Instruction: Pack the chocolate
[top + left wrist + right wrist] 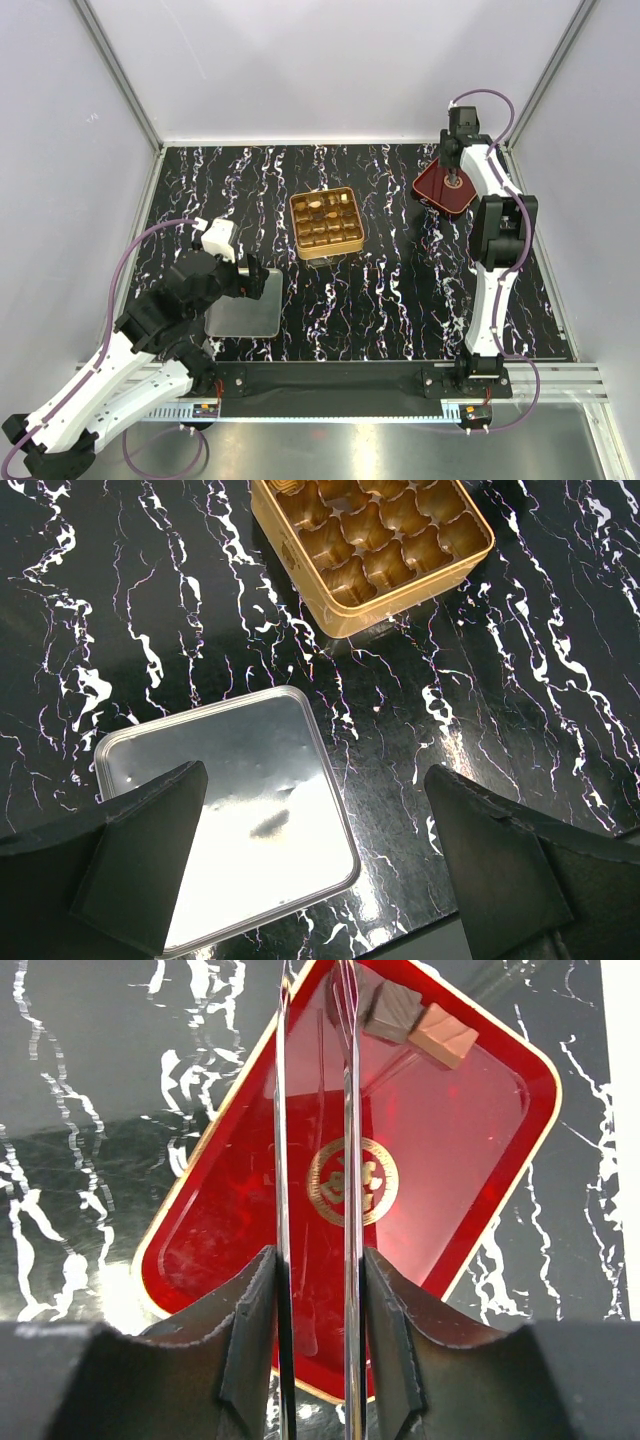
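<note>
Two chocolate pieces, one brown (393, 1010) and one tan (443, 1035), lie in the far corner of the dark red tray (450, 1160), with a darker piece partly hidden behind a blade. My right gripper (315, 1270) is shut on a pair of thin metal tweezers (348, 1110). Their blades reach toward those pieces, and the tips run out of view. From above, the right gripper (452, 165) hangs over the red tray (432, 190). The gold grid tin (325, 222) holds several chocolates in its far rows. My left gripper (320, 850) is open and empty, above the far edge of a silver lid (230, 810).
The gold tin (380, 540) lies beyond the silver lid (243, 308) in the left wrist view. The black marbled table (400, 290) ends in white walls at the back and sides. The arm bases stand along the near edge.
</note>
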